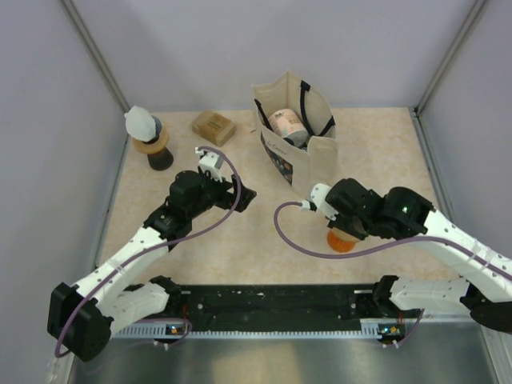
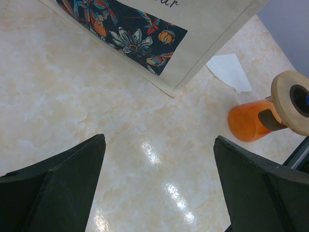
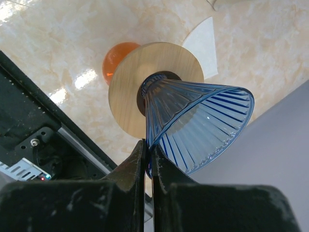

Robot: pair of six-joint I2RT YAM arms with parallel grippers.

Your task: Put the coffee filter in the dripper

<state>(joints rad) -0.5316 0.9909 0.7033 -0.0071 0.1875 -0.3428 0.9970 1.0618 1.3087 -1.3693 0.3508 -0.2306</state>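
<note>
The blue ribbed glass dripper [image 3: 198,116] with its round wooden collar [image 3: 126,92] stands on an orange cup [image 3: 116,55]. My right gripper [image 3: 148,150] is shut on the dripper's wall at the rim. In the top view the right gripper [image 1: 342,226] covers most of the dripper, and only the orange cup [image 1: 344,242] and part of the wooden collar show. The white paper coffee filter [image 3: 202,44] lies flat on the table beside the cup, and it also shows in the left wrist view [image 2: 229,71]. My left gripper [image 2: 159,188] is open and empty above bare table, left of the cup [image 2: 248,121].
A cream tote bag [image 1: 308,156] with a floral panel [image 2: 125,26] stands behind the cup, holding a roll. A brown box [image 1: 214,126] and a second dripper with a white filter on a dark stand [image 1: 148,136] sit at the back left. Walls enclose the table.
</note>
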